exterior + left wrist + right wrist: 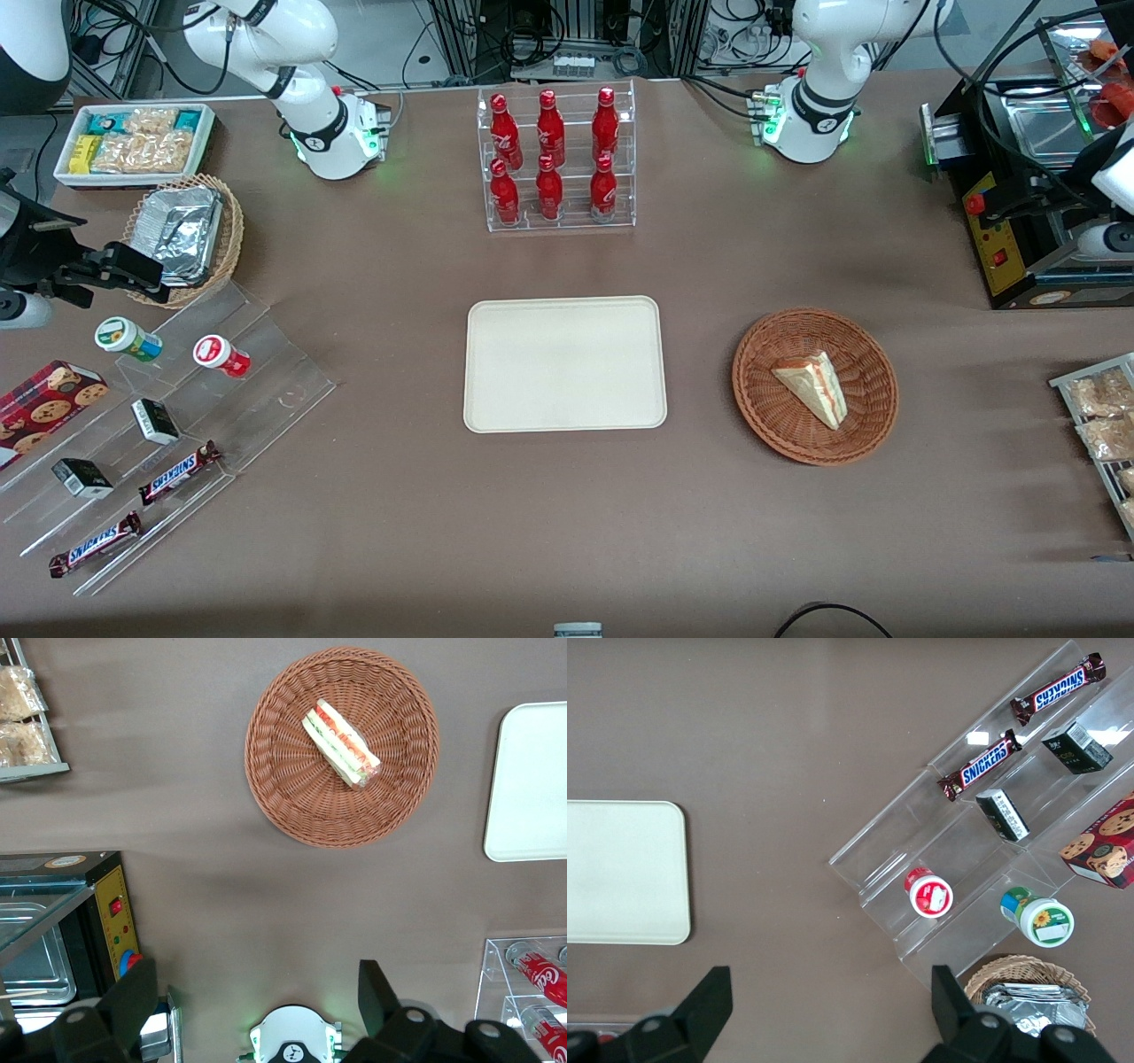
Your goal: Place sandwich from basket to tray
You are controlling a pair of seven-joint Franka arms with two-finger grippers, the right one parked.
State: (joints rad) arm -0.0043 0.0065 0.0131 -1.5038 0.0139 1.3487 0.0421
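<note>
The sandwich (813, 387) (341, 742), a white wedge with red and green filling, lies in the round reddish-brown basket (760, 416) (283, 788). The cream-white tray (564, 363) (532, 780) lies flat beside the basket, toward the parked arm's end, with nothing on it. My gripper (255, 992) hangs high over the table near the working arm's base (811, 120), farther from the front camera than the basket and well apart from it. Its two fingers (133, 1001) stand wide open with nothing between them.
A clear rack of red bottles (555, 159) stands farther from the front camera than the tray. A black machine (1019, 221) and a wire rack of snack packets (1099, 416) sit at the working arm's end. A stepped acrylic stand with candy bars (159, 425) lies at the parked arm's end.
</note>
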